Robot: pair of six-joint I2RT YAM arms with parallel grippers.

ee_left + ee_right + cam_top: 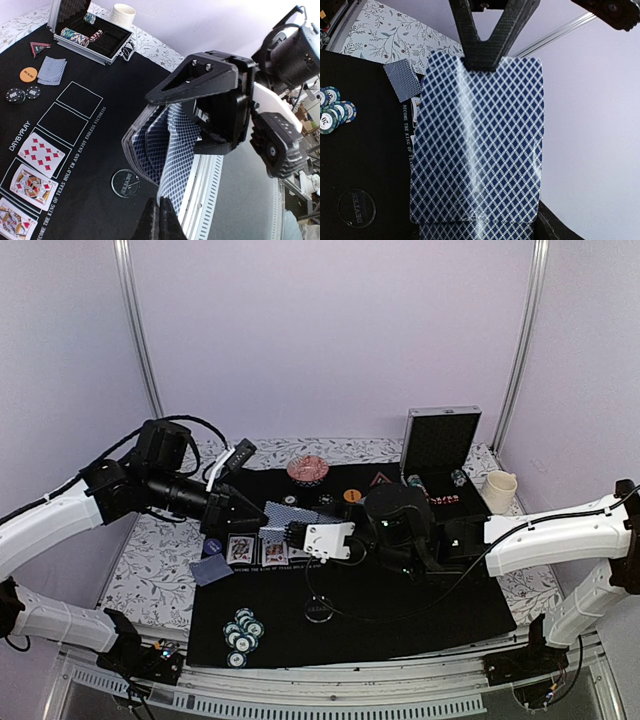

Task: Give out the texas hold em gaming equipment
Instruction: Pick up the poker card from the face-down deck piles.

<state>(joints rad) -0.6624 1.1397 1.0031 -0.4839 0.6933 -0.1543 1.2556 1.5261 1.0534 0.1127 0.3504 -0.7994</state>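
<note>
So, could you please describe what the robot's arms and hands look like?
The left arm and right arm have white links with black joints and motors. The left hand is black with tapered, pointed fingers; the right hand adds a white housing. Thin black cables loop along both.

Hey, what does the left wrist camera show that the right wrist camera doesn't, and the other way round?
Only the left wrist view shows the open silver metal case, the white cup, the round orange button and three face-up playing cards. Only the right wrist view shows the pile of teal striped poker chips. Both show the blue diamond-backed deck of cards and the clear round disc lying on the black mat.
</note>
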